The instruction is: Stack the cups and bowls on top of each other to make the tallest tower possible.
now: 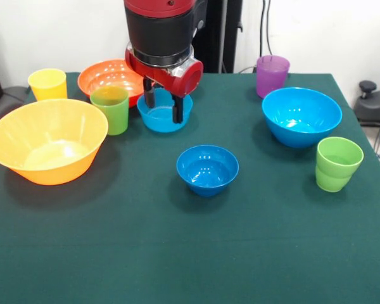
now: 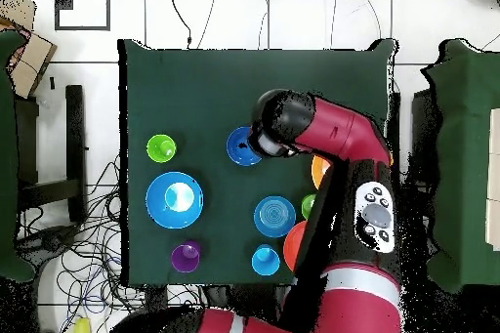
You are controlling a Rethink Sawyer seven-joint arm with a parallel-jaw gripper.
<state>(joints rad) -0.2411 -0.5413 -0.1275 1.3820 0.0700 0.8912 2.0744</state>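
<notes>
green tablecloth (image 1: 114, 253), tool (image 1: 164, 101) open high by small darker blue bowl

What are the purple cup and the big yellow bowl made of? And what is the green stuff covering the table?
The purple cup looks like thin plastic: light shows through its wall. The big yellow-orange bowl looks like glossy plastic, smooth, with bright shine spots inside. The green table cover looks like cloth, maybe felt: it is dull, with no shine. None of this is certain from pictures alone.
</notes>
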